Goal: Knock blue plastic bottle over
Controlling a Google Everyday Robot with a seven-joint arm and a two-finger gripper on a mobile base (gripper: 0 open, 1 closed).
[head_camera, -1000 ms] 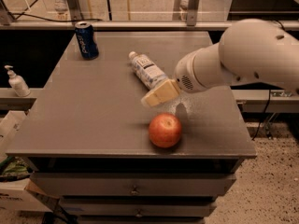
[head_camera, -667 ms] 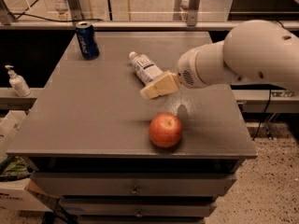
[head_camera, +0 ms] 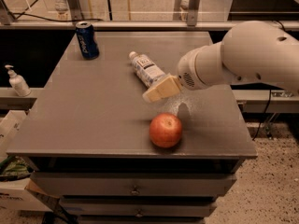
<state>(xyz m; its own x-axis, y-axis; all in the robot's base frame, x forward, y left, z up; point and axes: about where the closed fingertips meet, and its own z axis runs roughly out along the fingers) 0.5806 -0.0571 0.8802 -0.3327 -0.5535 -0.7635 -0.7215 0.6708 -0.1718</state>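
Observation:
The blue plastic bottle (head_camera: pixel 146 69) lies on its side on the grey table (head_camera: pixel 93 115), white cap pointing to the back left, white label up. My gripper (head_camera: pixel 156 92) comes in from the right on a big white arm (head_camera: pixel 243 55). Its tan fingertips sit over the bottle's near end, just above the table. The bottle's base is hidden behind the gripper.
A red apple (head_camera: pixel 166 130) sits near the table's front edge, just below the gripper. A dark blue soda can (head_camera: pixel 87 40) stands at the back left corner. A small white pump bottle (head_camera: pixel 17 81) stands on a ledge to the left of the table. Drawers are below the tabletop.
The gripper has drifted slightly up and back toward the bottle's near end. The bottle, apple and can have not moved.

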